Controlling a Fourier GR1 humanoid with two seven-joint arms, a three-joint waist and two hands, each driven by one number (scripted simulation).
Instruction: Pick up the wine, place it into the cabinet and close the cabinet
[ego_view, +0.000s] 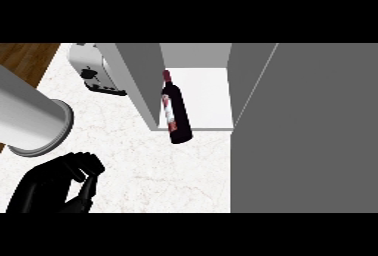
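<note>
- Down low at the left, the left robot hand (52, 187) hangs over the desk (162, 170), fingers curled in, holding nothing.
- Further up, the wine (177, 117) is well clear of that hand, its dark base at the front lip of the cabinet (207, 95).
- It stands upright, with the neck pointing up.
- The label (170, 109) is white and red, no writing readable.
- The cabinet door (310, 140) stands open at the right.
- A toaster (92, 70) sits far left.
</note>
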